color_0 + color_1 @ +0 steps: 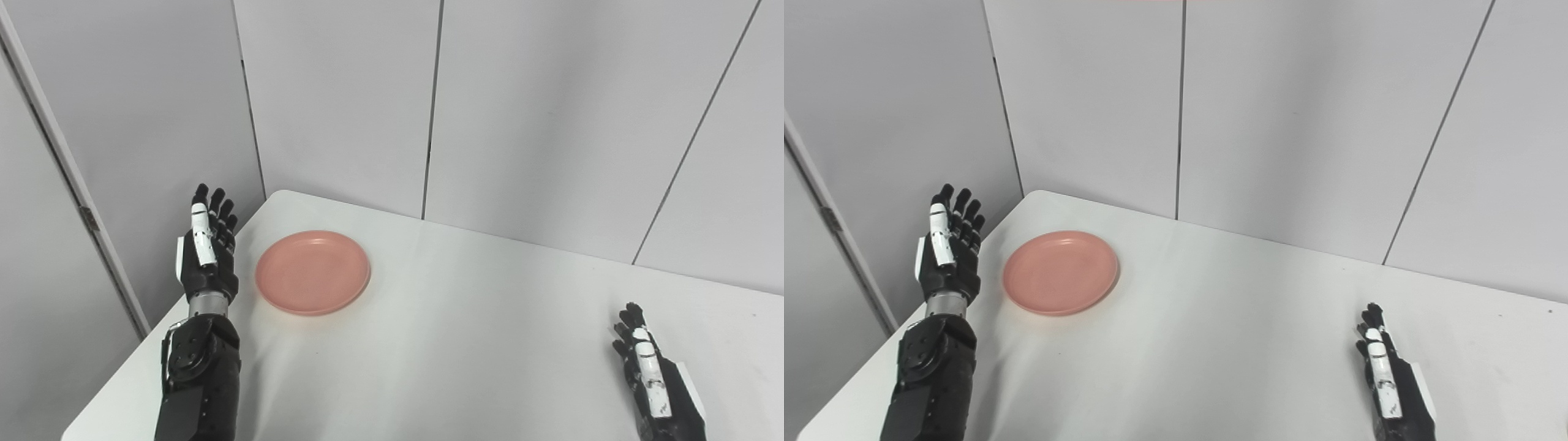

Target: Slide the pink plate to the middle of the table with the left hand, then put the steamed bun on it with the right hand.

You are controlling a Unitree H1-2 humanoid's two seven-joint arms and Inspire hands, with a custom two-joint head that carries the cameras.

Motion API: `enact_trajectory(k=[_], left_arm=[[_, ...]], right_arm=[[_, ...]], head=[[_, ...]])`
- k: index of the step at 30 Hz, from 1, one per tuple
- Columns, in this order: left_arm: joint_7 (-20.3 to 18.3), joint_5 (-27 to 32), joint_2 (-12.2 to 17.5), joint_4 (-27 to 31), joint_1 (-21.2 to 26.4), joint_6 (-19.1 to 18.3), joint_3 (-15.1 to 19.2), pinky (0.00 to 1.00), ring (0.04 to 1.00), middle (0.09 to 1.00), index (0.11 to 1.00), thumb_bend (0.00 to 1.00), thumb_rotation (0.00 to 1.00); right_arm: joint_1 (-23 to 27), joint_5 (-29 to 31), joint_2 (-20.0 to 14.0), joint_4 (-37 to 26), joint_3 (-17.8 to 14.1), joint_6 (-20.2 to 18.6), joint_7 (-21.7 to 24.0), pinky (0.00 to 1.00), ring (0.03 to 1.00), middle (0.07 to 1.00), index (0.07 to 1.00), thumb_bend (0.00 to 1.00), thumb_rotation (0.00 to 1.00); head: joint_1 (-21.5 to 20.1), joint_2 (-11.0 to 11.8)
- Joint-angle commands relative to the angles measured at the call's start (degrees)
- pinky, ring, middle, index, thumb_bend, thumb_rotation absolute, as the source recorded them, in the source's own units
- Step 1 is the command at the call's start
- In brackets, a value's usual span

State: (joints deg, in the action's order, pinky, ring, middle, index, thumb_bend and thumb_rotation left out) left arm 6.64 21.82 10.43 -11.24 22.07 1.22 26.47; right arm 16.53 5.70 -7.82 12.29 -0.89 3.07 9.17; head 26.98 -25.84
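Left hand [208,251] (fingers spread) beside pink plate [313,272].

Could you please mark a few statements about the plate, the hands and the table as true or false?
1. The plate is empty. True.
2. The left hand grips the plate's rim. False: it is open beside the plate, apart from it.
3. The right hand holds a bun. False: it holds nothing, and no bun is in view.
4. The plate sits near the table's far left corner. True.
5. Both hands have their fingers extended. True.
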Motion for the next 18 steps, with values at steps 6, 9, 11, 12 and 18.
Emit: enact_trajectory(k=[6, 9, 11, 12, 18], left_arm=[[0.22, 1.49, 2.25, -1.1, 2.39, -0.75, 0.26, 1.0, 0.989, 0.979, 0.995, 0.43, 1.0], [-0.05, 2.06, 2.37, -2.76, 2.48, -0.79, 0.52, 1.0, 0.989, 0.978, 0.995, 0.42, 1.0], [-0.56, 2.56, 2.61, -4.04, 2.54, -0.6, 0.63, 1.0, 0.991, 0.981, 0.998, 0.41, 1.0], [-0.74, 2.82, 2.68, -4.71, 2.61, -0.52, 0.74, 1.0, 0.99, 0.982, 0.999, 0.42, 1.0], [-0.52, 3.33, 2.91, -7.19, 2.85, -1.31, 0.79, 1.0, 0.974, 0.981, 0.994, 0.42, 1.0]], right_arm=[[-0.99, 0.34, -0.1, -0.51, -0.38, -0.64, -0.1, 1.0, 1.0, 1.0, 1.0, 0.16, 1.0], [-0.92, 0.53, -0.04, -0.63, -0.46, -0.75, -0.04, 1.0, 1.0, 1.0, 1.0, 0.15, 1.0], [-0.87, 0.44, -0.03, -0.54, -0.47, -0.67, -0.13, 1.0, 1.0, 1.0, 1.0, 0.15, 1.0], [-0.9, 0.4, -0.01, -0.64, -0.47, -0.75, -0.18, 1.0, 1.0, 1.0, 1.0, 0.14, 1.0], [-0.85, 0.77, -0.35, -0.32, -0.43, -0.67, 0.47, 1.0, 1.0, 1.0, 1.0, 0.15, 1.0]], head=[[0.05, -0.39], [0.09, -0.47], [0.1, -0.5], [0.06, -0.57], [0.04, -0.74]])
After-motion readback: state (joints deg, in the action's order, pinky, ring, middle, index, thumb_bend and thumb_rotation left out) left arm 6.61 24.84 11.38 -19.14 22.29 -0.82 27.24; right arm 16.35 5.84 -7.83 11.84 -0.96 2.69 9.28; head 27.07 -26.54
